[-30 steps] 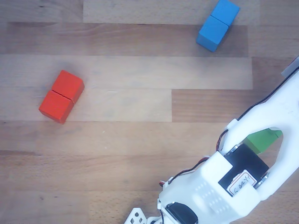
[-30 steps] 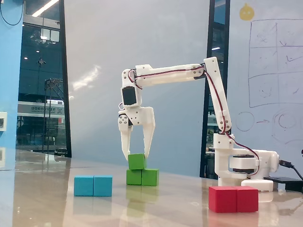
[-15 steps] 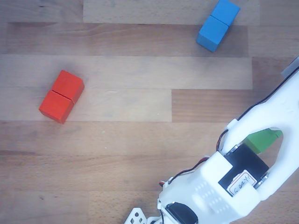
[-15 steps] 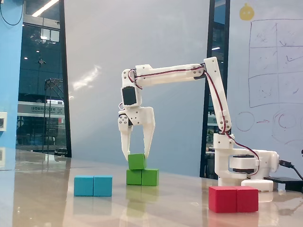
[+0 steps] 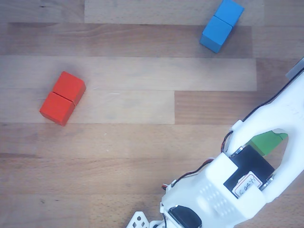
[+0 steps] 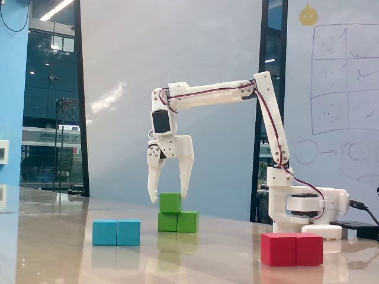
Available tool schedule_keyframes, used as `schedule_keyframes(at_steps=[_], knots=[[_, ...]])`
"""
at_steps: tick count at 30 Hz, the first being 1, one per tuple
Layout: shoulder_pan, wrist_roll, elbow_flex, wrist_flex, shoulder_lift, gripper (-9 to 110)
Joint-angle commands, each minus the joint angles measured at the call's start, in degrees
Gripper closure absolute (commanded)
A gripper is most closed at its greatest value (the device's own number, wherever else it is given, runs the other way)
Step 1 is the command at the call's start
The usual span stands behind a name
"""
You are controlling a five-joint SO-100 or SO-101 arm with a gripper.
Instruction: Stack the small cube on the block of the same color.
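Note:
In the fixed view the small green cube [image 6: 170, 202] sits on the left half of the green oblong block [image 6: 178, 222], which lies on the table. My gripper [image 6: 168, 199] points down over the cube, its fingers spread to either side of it with small gaps. It looks open. In the other view the white arm [image 5: 247, 185] covers the stack, and only a patch of green [image 5: 267, 142] shows through a gap in the arm. I cannot tell there whether the patch is cube or block.
A blue oblong block [image 6: 116, 232] lies left of the green stack in the fixed view and at the top right in the other view [image 5: 221, 25]. A red oblong block [image 6: 292, 248] lies near the arm's base [image 6: 302, 207], and at the left in the other view [image 5: 62, 98].

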Motion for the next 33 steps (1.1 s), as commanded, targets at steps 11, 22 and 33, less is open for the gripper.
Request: schedule_keyframes(at_steps=[11, 22, 33], knots=[[-7.82, -6.50, -4.92, 3.78, 2.64, 78], [-30.41, -5.98, -4.75, 3.87, 6.86, 77], [-50.98, -3.08, 0.09, 3.78, 7.03, 78]])
